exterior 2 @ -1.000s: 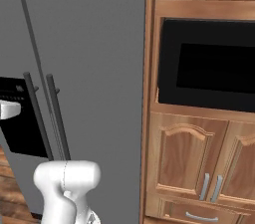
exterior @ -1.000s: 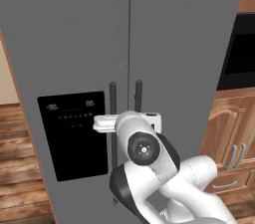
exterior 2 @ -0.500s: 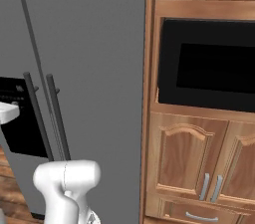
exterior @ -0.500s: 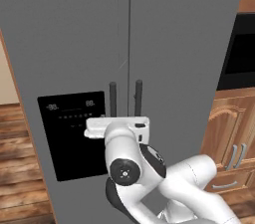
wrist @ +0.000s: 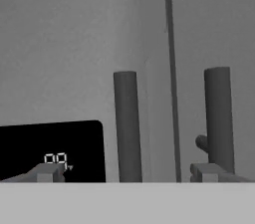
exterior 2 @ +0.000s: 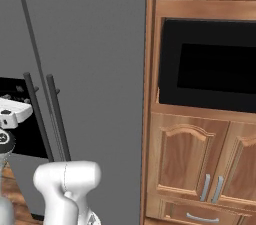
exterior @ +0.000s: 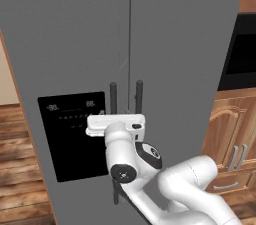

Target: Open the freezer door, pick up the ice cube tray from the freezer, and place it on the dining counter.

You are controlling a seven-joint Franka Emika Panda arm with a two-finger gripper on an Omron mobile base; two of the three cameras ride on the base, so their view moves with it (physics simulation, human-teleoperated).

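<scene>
The tool point(wrist: 127, 172) is level, fingers spread wide apart.

White arm with dark joints
Glossy rounded white links; black circular joint caps; flat white tool point(exterior: 115, 125) body; small grey fingertips point(wrist: 49, 172).

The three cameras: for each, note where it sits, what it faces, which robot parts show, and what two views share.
Left base view: behind-left, facing the freezer door; arm and end effector show.
Right base view: behind-right, facing the fridge edge and wooden cabinets; arm base shows.
Hand view: on the hand, facing the freezer handle; open fingertips show.
Shared: both dark handles.
</scene>
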